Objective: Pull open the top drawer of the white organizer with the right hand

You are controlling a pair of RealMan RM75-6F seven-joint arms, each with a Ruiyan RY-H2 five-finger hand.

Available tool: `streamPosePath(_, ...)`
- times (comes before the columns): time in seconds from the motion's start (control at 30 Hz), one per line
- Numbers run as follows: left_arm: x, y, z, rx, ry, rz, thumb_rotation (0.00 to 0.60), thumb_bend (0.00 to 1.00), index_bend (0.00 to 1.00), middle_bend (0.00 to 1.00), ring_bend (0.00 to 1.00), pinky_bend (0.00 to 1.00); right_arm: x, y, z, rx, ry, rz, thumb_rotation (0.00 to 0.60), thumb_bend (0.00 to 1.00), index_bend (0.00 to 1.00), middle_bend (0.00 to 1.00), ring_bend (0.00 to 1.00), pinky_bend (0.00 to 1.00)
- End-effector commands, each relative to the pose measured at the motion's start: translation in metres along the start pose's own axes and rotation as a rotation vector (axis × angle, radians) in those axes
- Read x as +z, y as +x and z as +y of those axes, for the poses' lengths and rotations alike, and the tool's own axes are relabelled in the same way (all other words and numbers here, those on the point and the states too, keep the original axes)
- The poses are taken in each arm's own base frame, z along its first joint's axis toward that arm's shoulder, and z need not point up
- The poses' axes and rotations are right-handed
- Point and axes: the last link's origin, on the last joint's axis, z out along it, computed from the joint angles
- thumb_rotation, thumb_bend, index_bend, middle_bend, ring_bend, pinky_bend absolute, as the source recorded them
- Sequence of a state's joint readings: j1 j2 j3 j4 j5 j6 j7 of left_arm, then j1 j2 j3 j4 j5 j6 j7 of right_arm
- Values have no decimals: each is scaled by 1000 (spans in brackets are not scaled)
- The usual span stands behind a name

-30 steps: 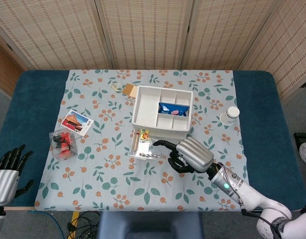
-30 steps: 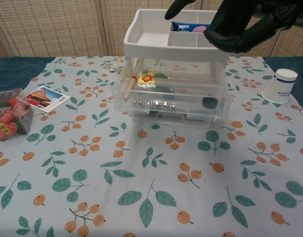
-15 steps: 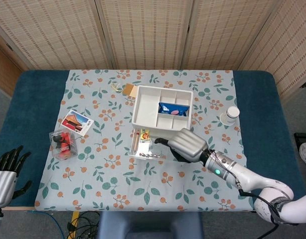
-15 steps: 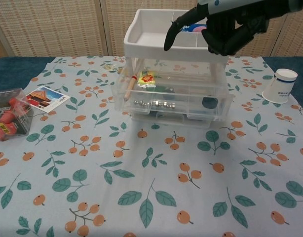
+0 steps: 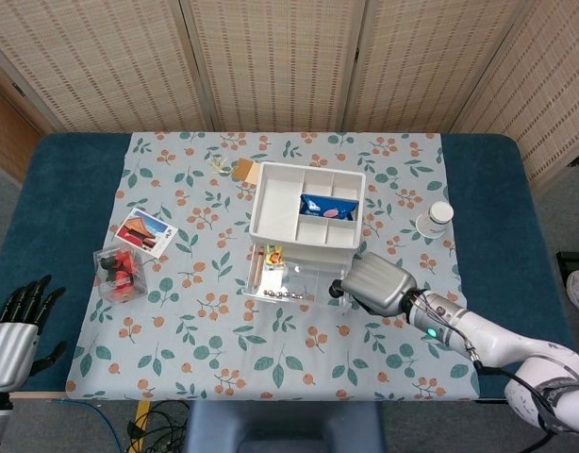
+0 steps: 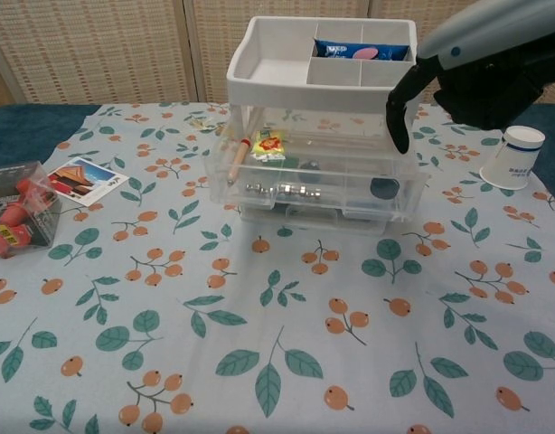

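The white organizer [image 5: 306, 215] stands mid-table, with an open compartment tray [image 6: 318, 68] on top and clear drawers below. The top drawer [image 6: 314, 154] sticks out toward me, holding a pencil and a colourful packet. My right hand [image 6: 476, 86] hovers at the organizer's front right corner, holding nothing. One finger [image 6: 397, 122] reaches down in front of the drawer's right end, and I cannot tell if it touches. In the head view the right hand [image 5: 377, 286] lies just right of the drawer front [image 5: 285, 283]. My left hand [image 5: 11, 326] hovers with spread fingers at the table's near left corner.
A white paper cup [image 6: 512, 155] stands upside down right of the organizer, close behind my right hand. A clear box of red pieces [image 5: 120, 271] and a picture card [image 5: 145, 232] lie at the left. A floral cloth [image 6: 277, 344] covers the table.
My right hand has shifted a little right and down at the organizer's front right corner, and its outstretched finger now points down at the drawer's right end. The drawer and the left hand have not moved.
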State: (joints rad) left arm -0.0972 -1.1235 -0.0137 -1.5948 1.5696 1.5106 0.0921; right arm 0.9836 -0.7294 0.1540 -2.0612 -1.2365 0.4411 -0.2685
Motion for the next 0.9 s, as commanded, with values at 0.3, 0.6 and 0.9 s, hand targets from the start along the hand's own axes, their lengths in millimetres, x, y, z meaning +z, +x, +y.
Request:
streamPosePath(0.3, -4, -1, -4, -3, 18, 1, 600, 230, 129, 19, 9, 84, 27, 3, 0, -88, 12, -18, 600, 1000, 352, 1000, 1000, 1000)
streamPosePath(0.6, -5, -4, -7, -6, 31, -6, 600, 230, 129, 19, 9, 84, 45, 0, -2, -153, 4, -56, 600, 1000, 352, 1000, 1000, 1000)
streamPosePath(0.9, -5, -5, -9, -7, 39, -8, 600, 230, 129, 19, 9, 84, 54, -5, -6, -162, -15, -81, 600, 1000, 352, 1000, 1000, 1000)
